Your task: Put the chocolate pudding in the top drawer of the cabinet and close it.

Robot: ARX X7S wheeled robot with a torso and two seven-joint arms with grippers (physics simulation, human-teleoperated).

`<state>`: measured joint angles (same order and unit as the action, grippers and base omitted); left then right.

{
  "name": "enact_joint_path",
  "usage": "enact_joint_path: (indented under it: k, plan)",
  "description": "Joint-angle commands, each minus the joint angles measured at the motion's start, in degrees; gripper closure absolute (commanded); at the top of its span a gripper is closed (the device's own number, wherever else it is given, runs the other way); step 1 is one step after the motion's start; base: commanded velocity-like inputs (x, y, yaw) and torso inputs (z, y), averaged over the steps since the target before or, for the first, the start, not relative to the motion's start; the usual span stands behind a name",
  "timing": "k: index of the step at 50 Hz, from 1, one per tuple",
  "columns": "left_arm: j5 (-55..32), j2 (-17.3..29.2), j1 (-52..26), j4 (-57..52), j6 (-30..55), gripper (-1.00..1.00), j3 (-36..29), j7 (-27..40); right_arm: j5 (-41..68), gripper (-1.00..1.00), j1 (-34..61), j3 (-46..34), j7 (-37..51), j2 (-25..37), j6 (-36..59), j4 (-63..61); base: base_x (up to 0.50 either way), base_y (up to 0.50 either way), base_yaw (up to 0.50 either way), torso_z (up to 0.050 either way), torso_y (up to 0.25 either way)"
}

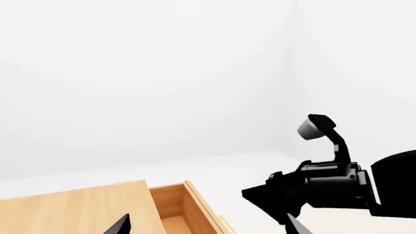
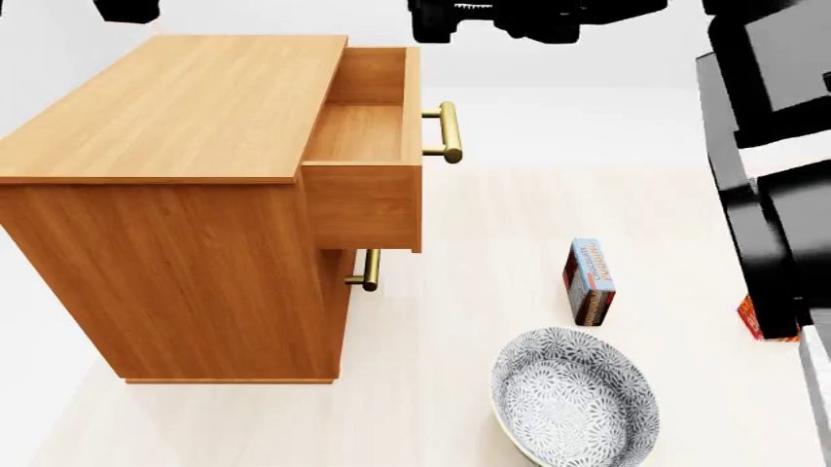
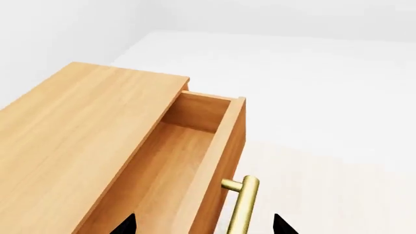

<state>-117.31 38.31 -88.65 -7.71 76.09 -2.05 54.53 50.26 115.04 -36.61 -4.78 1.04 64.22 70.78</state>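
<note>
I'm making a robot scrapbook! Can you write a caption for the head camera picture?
The cabinet with its top drawer pulled open, while the chocolate pudding waits beside a patterned bowl.

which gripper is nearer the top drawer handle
Right. The right gripper hovers just above the top drawer's brass handle, open and empty. The left gripper is farther back, over the cabinet top.

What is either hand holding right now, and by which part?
Nothing. Both wrist views show only empty space between the fingertips; the chocolate pudding stands on the floor beside the bowl, and the top drawer is open.
</note>
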Motion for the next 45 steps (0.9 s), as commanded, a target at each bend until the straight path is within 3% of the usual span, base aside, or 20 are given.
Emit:
enact_joint_path:
  k: [1,9,15,45]
  plan:
    - [-2.1,0.4,-1.49,-2.26,-0.12,-1.0,0.14,-0.81,30.19,-1.0,0.62,-24.01,7.05,-1.04,-3.21,4.06,0.0,0.0,0.0,0.0,0.0]
    - [-2.6,0.74,-1.51,-3.36,-0.14,-1.0,0.11,-1.43,57.09,-1.0,0.99,-48.2,10.87,-1.04,-8.96,2.36,0.0,0.0,0.0,0.0,0.0]
    - [-1.17,0.72,-0.33,-3.72,0.02,-1.0,0.95,-2.82,66.63,-1.0,1.97,-57.81,12.68,-1.04,-11.95,0.11,0.0,0.0,0.0,0.0,0.0]
    - [-3.37,3.33,-0.97,-6.23,-1.62,-1.0,0.4,-2.37,58.48,-1.0,-1.38,-56.28,19.18,-1.04,-12.49,-7.22,0.0,0.0,0.0,0.0,0.0]
